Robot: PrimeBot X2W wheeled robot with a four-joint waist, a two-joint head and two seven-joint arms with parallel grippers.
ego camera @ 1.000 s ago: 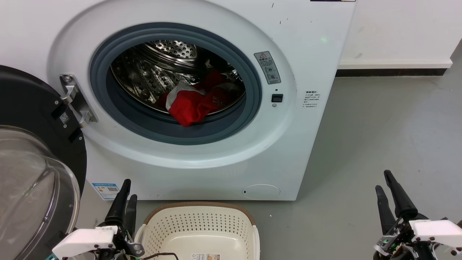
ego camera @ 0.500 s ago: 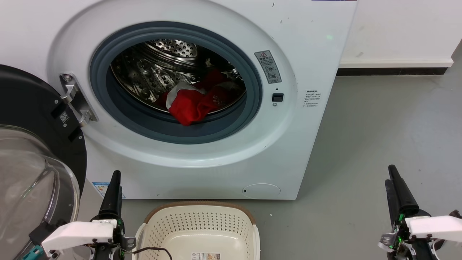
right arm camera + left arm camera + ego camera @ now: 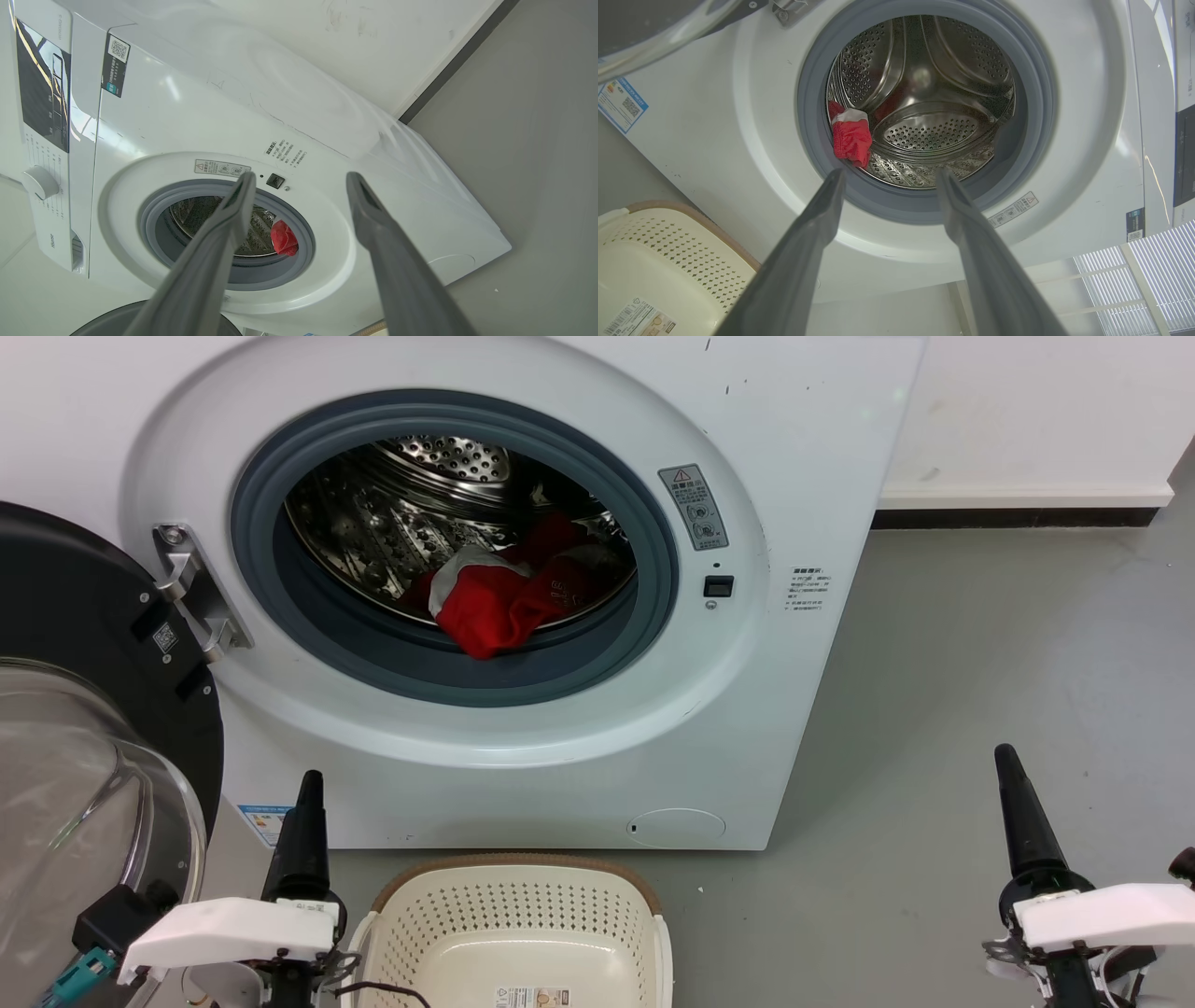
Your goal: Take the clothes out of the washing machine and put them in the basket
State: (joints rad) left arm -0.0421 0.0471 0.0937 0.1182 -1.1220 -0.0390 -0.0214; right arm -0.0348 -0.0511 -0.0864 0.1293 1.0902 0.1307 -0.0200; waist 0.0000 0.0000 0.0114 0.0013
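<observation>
Reaching in comes first: the clothes (image 3: pixel 499 602), seemingly one red heap, lie at the drum's front lip inside the washing machine (image 3: pixel 747 709), with the basket (image 3: pixel 513 863) on the floor below. The left fingers (image 3: pixel 815 224) and right fingers (image 3: pixel 380 233) are spread, holding nothing. Next, one arm must enter the porthole and pinch fabric.

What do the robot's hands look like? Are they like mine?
Not much like yours. The left gripper and right gripper each have two long, dark fingers that taper to thin tips. Behind them sit white boxy shells dotted with small dark screws. A thin black cable and a teal plug show by the left one.
</observation>
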